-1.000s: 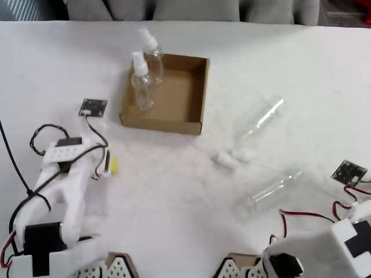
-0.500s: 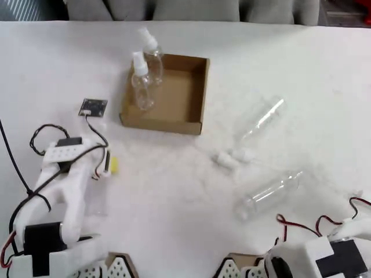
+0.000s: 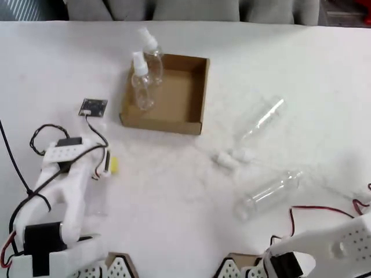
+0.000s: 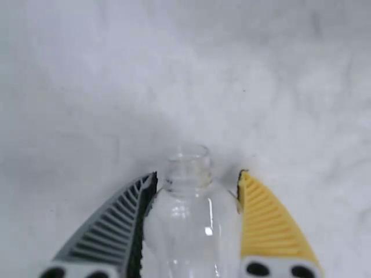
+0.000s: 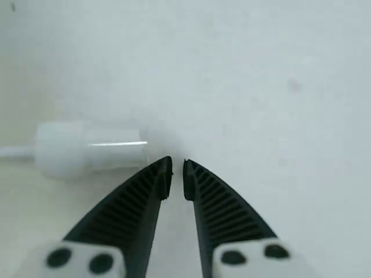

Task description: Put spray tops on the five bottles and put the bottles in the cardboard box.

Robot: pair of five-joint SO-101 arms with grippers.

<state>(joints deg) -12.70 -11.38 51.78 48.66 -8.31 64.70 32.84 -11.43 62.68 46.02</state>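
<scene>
Table (image 3: 290, 58): white, with both arms at its near edge, one at the left and one at the right.
Box (image 3: 174, 119): open cardboard, far and left of centre.
Capped bottles: two clear ones with spray tops, upright at the box's left wall, one (image 3: 142, 87) nearer and one (image 3: 152, 55) by the far left corner.
Bare bottles: two clear ones lying on their sides right of the box, one (image 3: 261, 119) farther and one (image 3: 269, 194) nearer, well apart.
Loose tops (image 3: 229, 157): white, lying on the table between the two bare bottles.
Left gripper (image 4: 197, 176): near left, its grey finger (image 4: 116, 231) and yellow finger (image 4: 266, 226) closed around a bottle's shoulders.
Held bottle (image 4: 191, 226): clear, neck open and pointing out past the fingertips, low over the table.
Right gripper (image 5: 177, 171): low over the table, black fingers (image 5: 139, 202) closed to a thin slit, gripping nothing.
Top (image 5: 93, 152): white, lying on the table just beside the right fingertips.
Board (image 3: 93, 107): small, dark, wired, left of the box.
</scene>
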